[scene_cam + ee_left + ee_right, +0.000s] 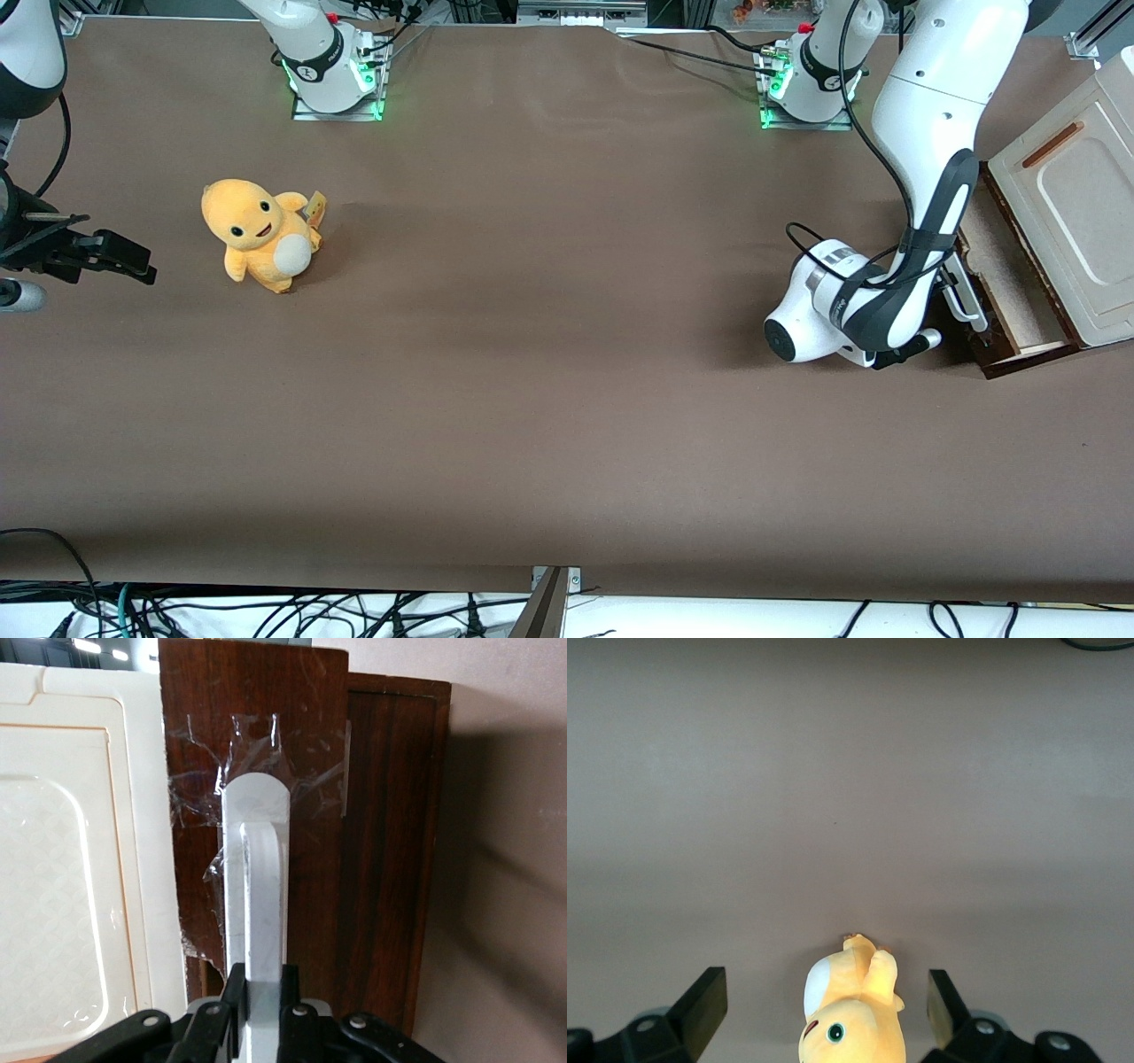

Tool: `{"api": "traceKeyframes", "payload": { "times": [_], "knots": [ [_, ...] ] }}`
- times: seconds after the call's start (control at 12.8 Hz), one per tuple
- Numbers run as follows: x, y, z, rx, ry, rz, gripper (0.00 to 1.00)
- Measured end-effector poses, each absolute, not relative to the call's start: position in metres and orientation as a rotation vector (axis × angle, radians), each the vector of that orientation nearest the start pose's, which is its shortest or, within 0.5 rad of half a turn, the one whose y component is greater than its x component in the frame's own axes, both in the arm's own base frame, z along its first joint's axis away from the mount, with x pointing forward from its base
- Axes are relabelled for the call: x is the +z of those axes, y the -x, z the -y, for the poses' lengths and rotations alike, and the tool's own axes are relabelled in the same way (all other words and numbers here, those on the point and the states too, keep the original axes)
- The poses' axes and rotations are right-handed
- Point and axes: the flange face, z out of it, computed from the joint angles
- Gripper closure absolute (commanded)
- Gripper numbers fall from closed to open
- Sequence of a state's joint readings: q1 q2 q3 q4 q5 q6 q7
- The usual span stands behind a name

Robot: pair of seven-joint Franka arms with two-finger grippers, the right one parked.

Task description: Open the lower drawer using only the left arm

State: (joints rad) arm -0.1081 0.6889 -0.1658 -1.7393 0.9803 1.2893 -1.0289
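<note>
The lower drawer (1003,268) stands pulled out of the cabinet at the working arm's end of the table, its pale wood inside showing from above. Its dark brown front (297,753) carries a white bar handle (264,877), with clear tape around the handle's mount. The left arm (926,133) reaches down in front of the drawer. Its black gripper (264,999) is shut on the handle, one finger (234,992) pressed against each side of the bar. In the front view the gripper (955,306) is mostly hidden under the wrist.
The cabinet's cream panel with an orange-brown slot (1074,199) sits above the drawer, and the panel (62,877) also shows beside the drawer front. A yellow plush toy (260,233) stands toward the parked arm's end. The arm bases (811,80) are farthest from the front camera.
</note>
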Motion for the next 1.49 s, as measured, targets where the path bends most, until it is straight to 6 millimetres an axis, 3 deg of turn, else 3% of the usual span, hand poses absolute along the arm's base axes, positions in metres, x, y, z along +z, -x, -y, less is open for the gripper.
{"api": "traceKeyframes", "payload": {
  "times": [0.08,0.16,0.23,0.39,0.7,1.25,1.49],
  "knots": [
    [0.194,-0.567,0.042,0.305,1.776,0.35,0.92],
    [0.194,-0.567,0.042,0.305,1.776,0.35,0.76],
    [0.194,-0.567,0.042,0.305,1.776,0.35,0.35],
    [0.194,-0.563,0.049,0.326,1.773,0.364,0.1],
    [0.192,-0.56,0.053,0.334,1.76,0.358,0.04],
    [0.191,-0.562,0.054,0.331,1.764,0.372,0.05],
    [0.205,-0.573,0.073,0.361,1.847,0.426,0.05]
  ]
}}
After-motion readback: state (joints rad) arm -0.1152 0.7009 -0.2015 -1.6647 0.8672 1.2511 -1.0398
